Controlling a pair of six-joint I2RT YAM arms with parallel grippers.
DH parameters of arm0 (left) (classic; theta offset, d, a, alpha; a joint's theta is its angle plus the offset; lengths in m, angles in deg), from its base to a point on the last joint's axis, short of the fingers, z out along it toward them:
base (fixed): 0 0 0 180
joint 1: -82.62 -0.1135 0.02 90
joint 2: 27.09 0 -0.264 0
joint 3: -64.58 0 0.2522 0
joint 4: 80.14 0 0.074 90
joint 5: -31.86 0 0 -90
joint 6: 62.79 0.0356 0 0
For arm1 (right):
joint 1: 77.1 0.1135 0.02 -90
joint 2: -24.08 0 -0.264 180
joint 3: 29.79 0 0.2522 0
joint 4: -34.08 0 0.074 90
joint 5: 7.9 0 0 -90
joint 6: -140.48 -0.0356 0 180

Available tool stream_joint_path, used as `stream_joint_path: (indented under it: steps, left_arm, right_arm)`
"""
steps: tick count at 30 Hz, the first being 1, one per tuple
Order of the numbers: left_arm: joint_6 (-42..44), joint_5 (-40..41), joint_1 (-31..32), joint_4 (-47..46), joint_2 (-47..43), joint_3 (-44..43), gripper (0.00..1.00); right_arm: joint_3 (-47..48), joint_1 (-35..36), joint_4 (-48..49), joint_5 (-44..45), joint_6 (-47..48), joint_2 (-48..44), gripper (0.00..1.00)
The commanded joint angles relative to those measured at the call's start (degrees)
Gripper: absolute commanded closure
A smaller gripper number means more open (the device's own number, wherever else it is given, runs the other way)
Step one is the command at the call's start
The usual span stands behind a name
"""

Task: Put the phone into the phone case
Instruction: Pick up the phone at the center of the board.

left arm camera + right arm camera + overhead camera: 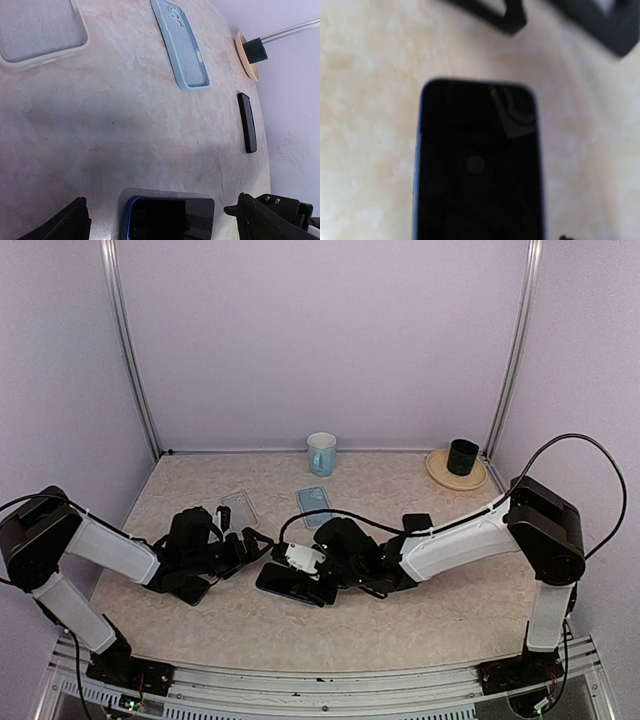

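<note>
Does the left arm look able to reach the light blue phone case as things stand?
Probably yes: only bare tabletop lies between the open left gripper and the light blue phone case.

The phone (295,583) is black with a blue edge. It lies flat near the front, with its dark screen facing up. The blue case (314,506) lies flat farther back, well apart from the phone, and a clear case (239,508) lies near it on the left.
</note>
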Motion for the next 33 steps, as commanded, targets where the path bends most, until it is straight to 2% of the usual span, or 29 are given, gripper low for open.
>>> stream_joint_path:
  steps: [1, 3, 5, 10, 14, 33]
  left_arm:
    - [-0.2, -1.1, -0.5, -2.0, -0.1, 0.5, 0.01]
    - [-0.2, -1.1, -0.4, -1.8, 0.0, 0.6, 0.01]
    - [-0.2, -1.1, -0.4, -1.9, -0.1, 0.7, 0.01]
    - [-0.3, -1.1, -0.5, -2.1, -0.1, 0.8, 0.01]
    - [-0.3, -1.1, -0.4, -2.1, -0.1, 0.9, 0.01]
    - [-0.7, -1.4, -0.9, -4.4, 0.2, 2.4, 0.01]
  right_arm:
    - [-1.8, 0.1, 3.2, -0.6, 1.5, -3.9, 0.34]
    - [-1.7, -0.1, 2.9, -0.8, 1.5, -3.7, 0.3]
    - [-1.3, -0.3, 2.5, -0.8, 1.4, -3.0, 0.2]
    - [0.5, -1.0, 1.6, -2.7, 1.6, -0.1, 0.11]
    - [1.6, -2.1, 1.8, -5.0, 1.3, 1.7, 0.1]
    - [5.9, -2.7, 0.5, -5.5, -2.5, 8.1, 0.11]
